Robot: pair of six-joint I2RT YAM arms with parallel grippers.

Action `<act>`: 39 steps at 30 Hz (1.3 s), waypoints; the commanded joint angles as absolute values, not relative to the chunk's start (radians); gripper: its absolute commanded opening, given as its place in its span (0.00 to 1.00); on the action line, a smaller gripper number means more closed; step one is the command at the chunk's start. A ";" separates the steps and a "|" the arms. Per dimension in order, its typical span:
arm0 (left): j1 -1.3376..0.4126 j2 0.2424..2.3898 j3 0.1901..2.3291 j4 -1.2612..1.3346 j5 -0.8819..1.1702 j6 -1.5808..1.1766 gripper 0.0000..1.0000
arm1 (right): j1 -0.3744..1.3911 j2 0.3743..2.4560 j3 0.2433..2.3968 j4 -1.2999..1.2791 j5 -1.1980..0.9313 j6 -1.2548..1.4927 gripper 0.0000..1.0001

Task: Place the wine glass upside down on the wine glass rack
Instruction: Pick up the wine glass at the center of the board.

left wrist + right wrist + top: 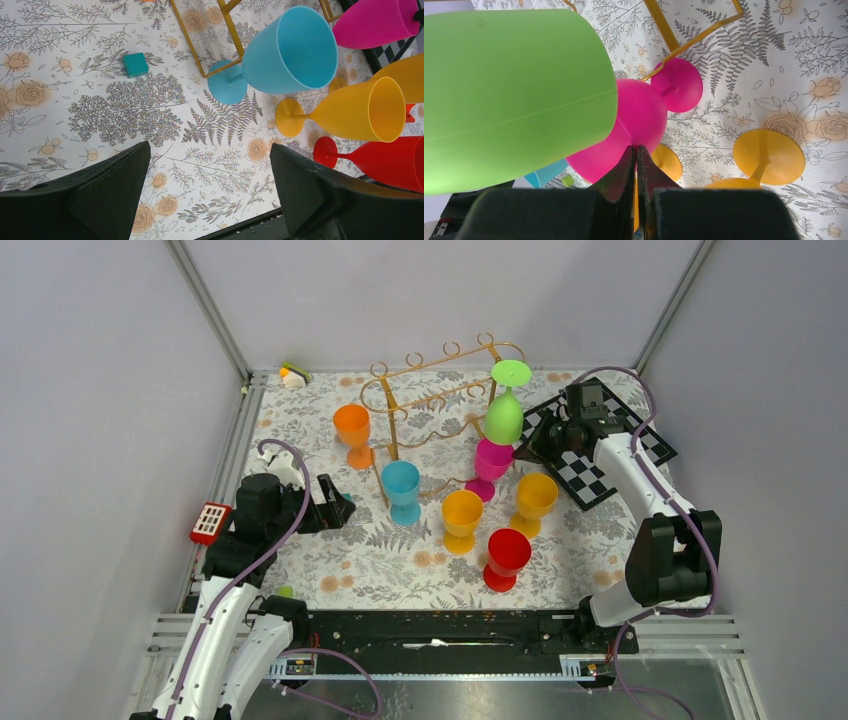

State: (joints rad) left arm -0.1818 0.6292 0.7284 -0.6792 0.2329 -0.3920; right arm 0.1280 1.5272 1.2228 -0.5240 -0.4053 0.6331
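The gold wire rack (430,390) stands at the back centre. A green wine glass (505,415) hangs upside down at the rack's right end, foot up at the top rail. Its bowl fills the upper left of the right wrist view (514,95). My right gripper (540,437) is just right of the green bowl, shut on the rim of a pink glass (639,115) that stands upright below. My left gripper (335,505) is open and empty over the mat (210,145), left of a blue glass (290,47).
Upright glasses stand around the rack: orange (352,430), blue (402,488), pink (492,460), two yellow (462,515) (535,498) and red (507,555). A checkerboard (600,465) lies at the right. A red-and-white block (210,523) sits at the left edge, and a teal cube (135,65) on the mat.
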 commanded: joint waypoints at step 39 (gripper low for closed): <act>-0.184 0.617 0.730 -0.627 0.234 -0.383 0.99 | 0.094 1.319 1.299 -0.773 0.065 0.451 0.00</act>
State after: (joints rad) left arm -0.1818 0.6292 0.7284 -0.6792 0.2333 -0.3920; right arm 0.1127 1.3766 1.2915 -0.7956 -0.0246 0.4744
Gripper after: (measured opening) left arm 0.988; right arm 0.018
